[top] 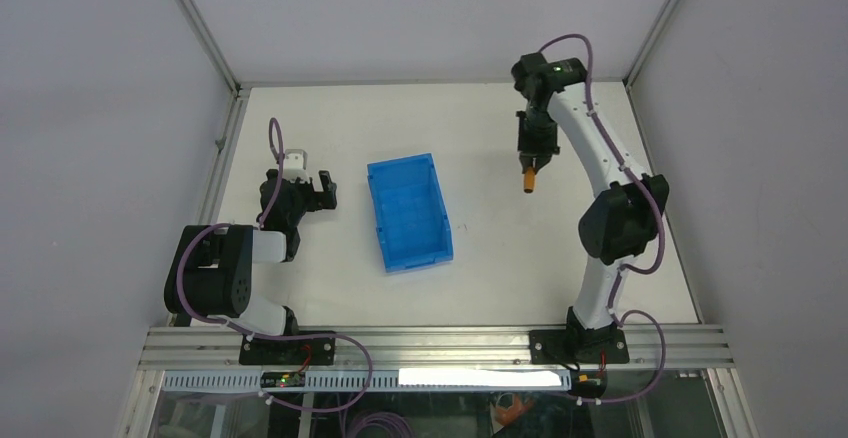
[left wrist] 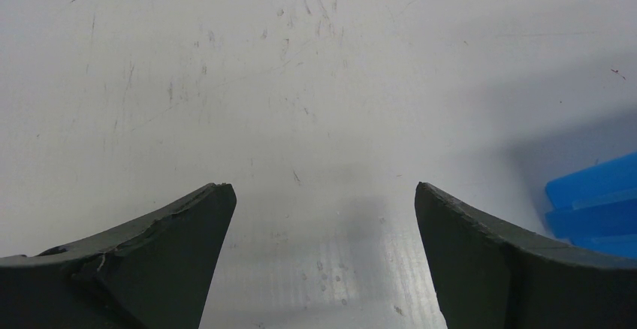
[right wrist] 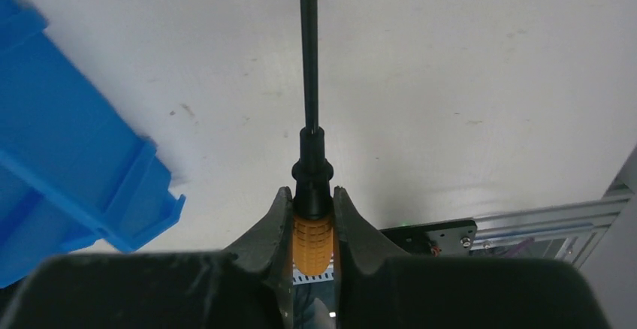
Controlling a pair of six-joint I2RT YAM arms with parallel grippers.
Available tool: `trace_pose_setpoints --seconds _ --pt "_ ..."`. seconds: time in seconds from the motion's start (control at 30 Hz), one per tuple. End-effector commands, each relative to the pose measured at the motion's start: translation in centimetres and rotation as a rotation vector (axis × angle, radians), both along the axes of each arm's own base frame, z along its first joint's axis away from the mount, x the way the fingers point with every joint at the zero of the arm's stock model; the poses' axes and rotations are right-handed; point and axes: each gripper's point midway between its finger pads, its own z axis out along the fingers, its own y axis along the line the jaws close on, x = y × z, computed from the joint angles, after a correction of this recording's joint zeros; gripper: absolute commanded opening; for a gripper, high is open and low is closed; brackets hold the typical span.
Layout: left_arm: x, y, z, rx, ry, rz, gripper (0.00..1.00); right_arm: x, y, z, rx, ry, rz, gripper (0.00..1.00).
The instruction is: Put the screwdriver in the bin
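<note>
Looked like a robotics lab test cell: scuffed white table (left wrist: 300,81) below the fingers (left wrist: 173,254) of the left gripper (left wrist: 322,186), aluminium extrusion rail (right wrist: 548,220) right of the right gripper (right wrist: 312,194) fingers, grey panel walls (top: 100,108) enclosing both, slotted cable duct (top: 220,381) behind them.

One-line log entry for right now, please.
right gripper: shut on screwdriver, right of bin, apart | bin: empty | left gripper: open, holding nothing
</note>
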Motion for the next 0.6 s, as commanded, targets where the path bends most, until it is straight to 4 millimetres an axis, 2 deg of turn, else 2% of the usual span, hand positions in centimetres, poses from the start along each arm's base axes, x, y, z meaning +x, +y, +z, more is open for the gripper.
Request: trace_pose_setpoints --seconds 0.0,0.17,0.27,0.37,0.43,0.57 --pt "1.3 -0.3 2.4 -0.008 -0.088 -0.014 0.99 -1.1 7.8 2.7 0.120 -0.119 0.090 0.00" --pt "1.3 -0.3 2.3 -0.008 -0.086 -0.015 0.99 -2.5 17.3 2.6 0.184 -0.151 0.283 0.00" --pt "1.3 -0.3 2.3 -0.008 -0.087 -0.014 0.99 -3.8 22.2 3.4 0.214 -0.181 0.395 0.00" --pt "1.3 -0.3 2.3 -0.008 -0.086 -0.015 0.99 -4.7 25.0 3.4 0.209 -0.205 0.453 0.00" --pt "1.3 -0.3 2.3 -0.008 -0.087 -0.015 0.99 -5.3 26.5 2.6 0.202 -0.216 0.485 0.00" --pt "1.3 -0.3 2.3 -0.008 -0.086 -0.015 0.99 -6.7 28.3 -1.0 0.185 -0.183 0.532 0.00"
